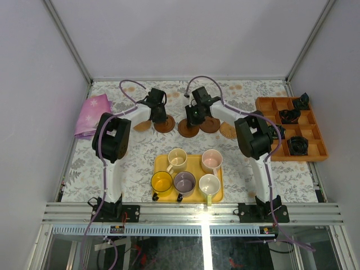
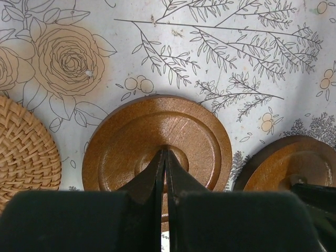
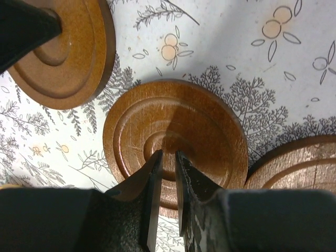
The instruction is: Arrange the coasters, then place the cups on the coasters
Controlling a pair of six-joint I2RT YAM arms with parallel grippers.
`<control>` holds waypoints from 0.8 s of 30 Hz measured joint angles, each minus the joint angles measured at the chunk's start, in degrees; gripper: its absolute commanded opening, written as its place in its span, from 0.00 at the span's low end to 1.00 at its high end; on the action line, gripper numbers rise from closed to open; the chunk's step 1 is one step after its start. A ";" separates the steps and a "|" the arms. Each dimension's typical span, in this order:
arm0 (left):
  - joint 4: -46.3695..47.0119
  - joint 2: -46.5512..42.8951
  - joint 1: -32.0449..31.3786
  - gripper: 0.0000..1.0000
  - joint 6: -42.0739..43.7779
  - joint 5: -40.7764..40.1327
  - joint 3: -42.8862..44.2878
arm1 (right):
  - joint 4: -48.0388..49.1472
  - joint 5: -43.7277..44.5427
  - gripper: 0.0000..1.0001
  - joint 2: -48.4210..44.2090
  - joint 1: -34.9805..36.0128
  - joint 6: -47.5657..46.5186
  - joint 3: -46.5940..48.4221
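The brown coaster (image 2: 157, 131) under the left fingers (image 2: 149, 176) is turned wood with a soft gloss and some fine scratches. These fingers are matt black plastic. To the left of them lies a woven rattan coaster (image 2: 23, 147), rough and dull. The printed tablecloth (image 2: 210, 42) beyond the tips looks smooth, with a slight sheen. The right fingers (image 3: 202, 191) are black with a grainy surface. Under them, a darker wooden coaster (image 3: 176, 121) shows ring grooves and a satin finish.

Place: robot lab cell | Evidence: white panel walls (image 1: 34, 84), aluminium frame rail (image 1: 191, 212)
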 measured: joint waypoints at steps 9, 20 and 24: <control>0.00 -0.44 0.00 0.00 0.02 -0.09 -0.57 | -0.07 0.09 0.23 3.76 0.00 0.59 5.66; 0.00 -0.44 0.00 0.00 0.15 -0.46 -0.57 | -0.68 3.52 0.23 6.69 0.11 0.83 10.91; -0.02 -0.44 0.04 0.00 0.17 -1.22 -0.57 | -0.85 3.69 0.23 6.69 0.11 0.83 10.93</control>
